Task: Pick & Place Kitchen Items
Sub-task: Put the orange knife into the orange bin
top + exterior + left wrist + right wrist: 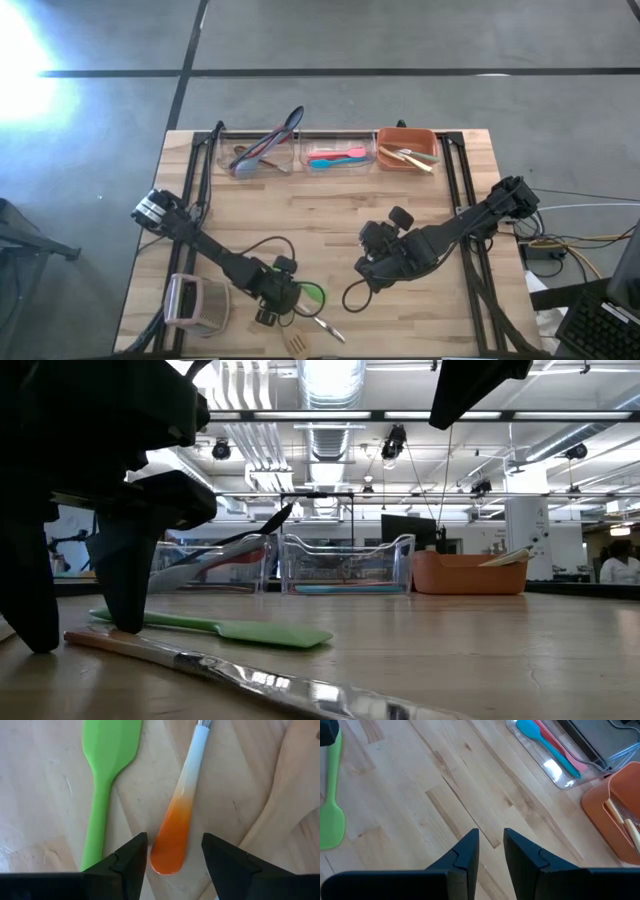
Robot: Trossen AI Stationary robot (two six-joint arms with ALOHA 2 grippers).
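while my left gripper (pixel 173 857) hangs low over the table's (pixel 420 190) near edge, its fingers spread, the orange-and-white handled utensil (pixel 180 820) lies between the fingertips, untouched. its orange end sits in the gap and its long axis runs straight away from the claw toward a metal neck. a green spatula (pixel 102 780) lies just beside it, nearly parallel, blade at the far end. my right gripper (pixel 491 852) hovers mid-table, fingers narrowly parted, holding nothing.
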